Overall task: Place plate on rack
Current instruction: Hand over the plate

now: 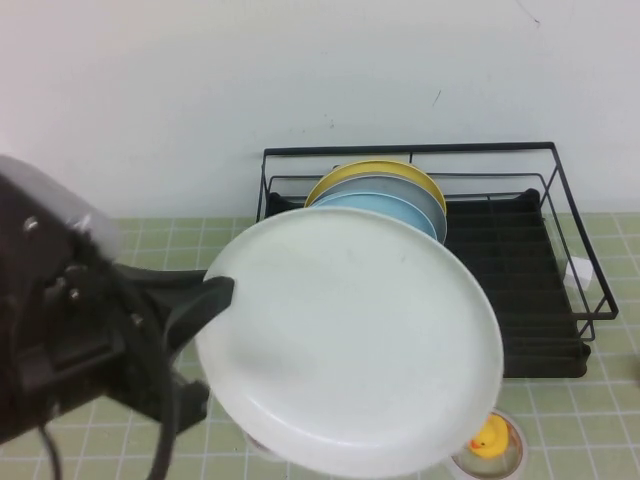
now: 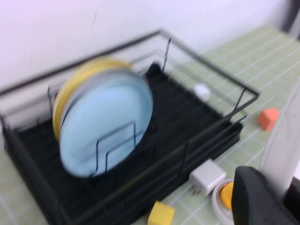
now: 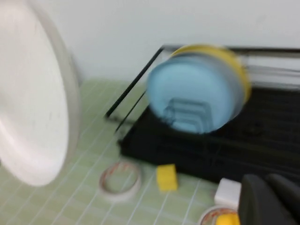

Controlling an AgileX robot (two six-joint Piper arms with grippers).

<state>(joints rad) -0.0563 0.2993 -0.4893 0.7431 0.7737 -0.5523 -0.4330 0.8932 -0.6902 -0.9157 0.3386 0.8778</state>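
The white plate [image 1: 350,340] is held up in the air, tilted, in front of the black wire rack [image 1: 560,200]. My left gripper [image 1: 215,300] is shut on the plate's left rim. In the left wrist view the plate's edge [image 2: 286,140] sits between my left gripper's black fingers [image 2: 255,197]. The rack [image 2: 206,126] holds a yellow plate [image 1: 375,170], a grey plate [image 1: 400,188] and a light blue plate [image 1: 385,208], standing upright at its left end. My right gripper [image 3: 269,185] is shut and empty, high above the table. The white plate [image 3: 33,103] also shows there.
A yellow duck [image 1: 490,437] sits in a white ring in front of the rack. A white adapter [image 2: 206,177], a yellow cube [image 2: 161,213], an orange block [image 2: 268,118] and a tape roll [image 3: 120,180] lie on the green tiled table. A small white piece [image 1: 578,270] lies on the table beside the rack's right end.
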